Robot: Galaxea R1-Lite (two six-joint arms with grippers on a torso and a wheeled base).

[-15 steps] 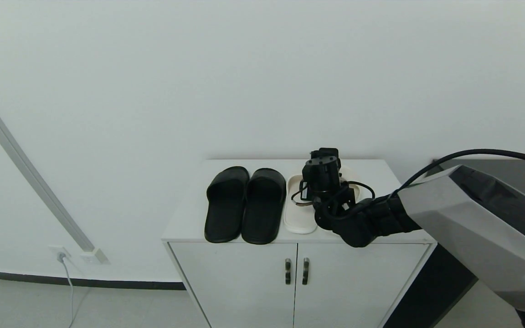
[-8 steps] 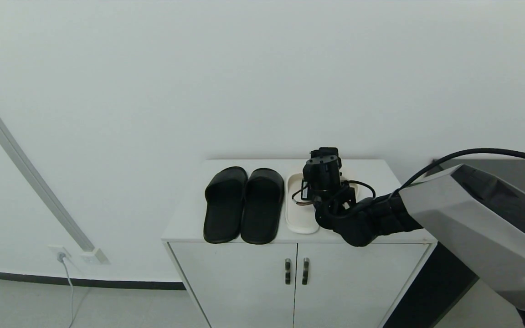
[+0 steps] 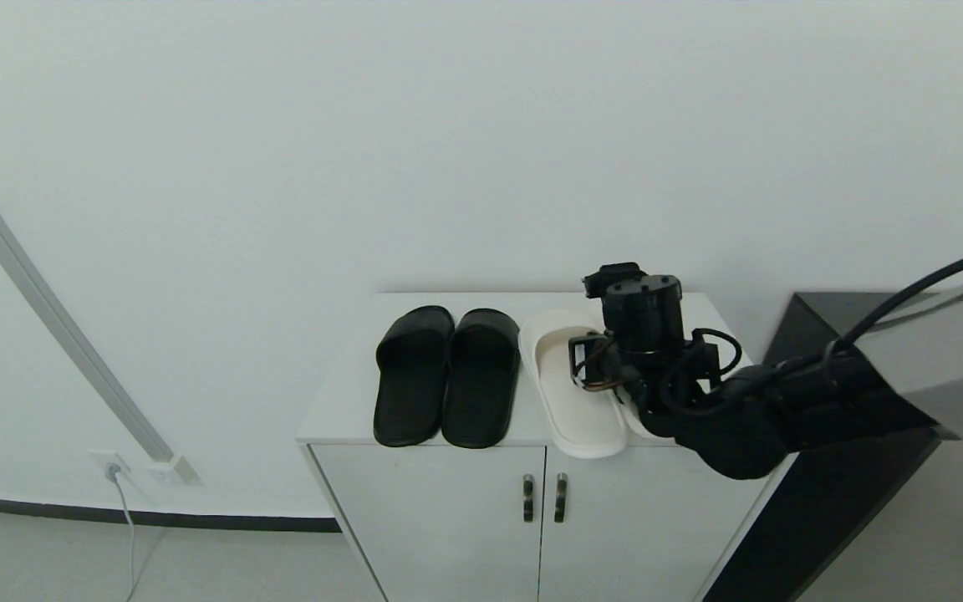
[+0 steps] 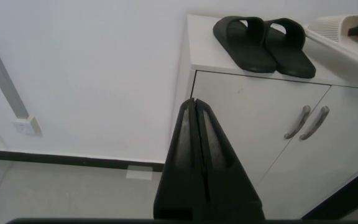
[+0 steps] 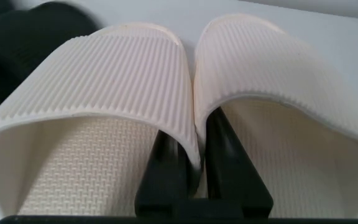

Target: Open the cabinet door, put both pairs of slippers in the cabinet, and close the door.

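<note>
Two white slippers, inner straps in pinch of right end effector

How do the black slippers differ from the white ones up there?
The black slippers lie flat and untouched on the cabinet top. The white slippers are pinched together by the right gripper, one finger inside each. The black slippers sit behind the front edge, while the white slippers jut past it. Both pairs are strap slides, set side by side.

A wall socket sits near a grey wall conduit.
</note>
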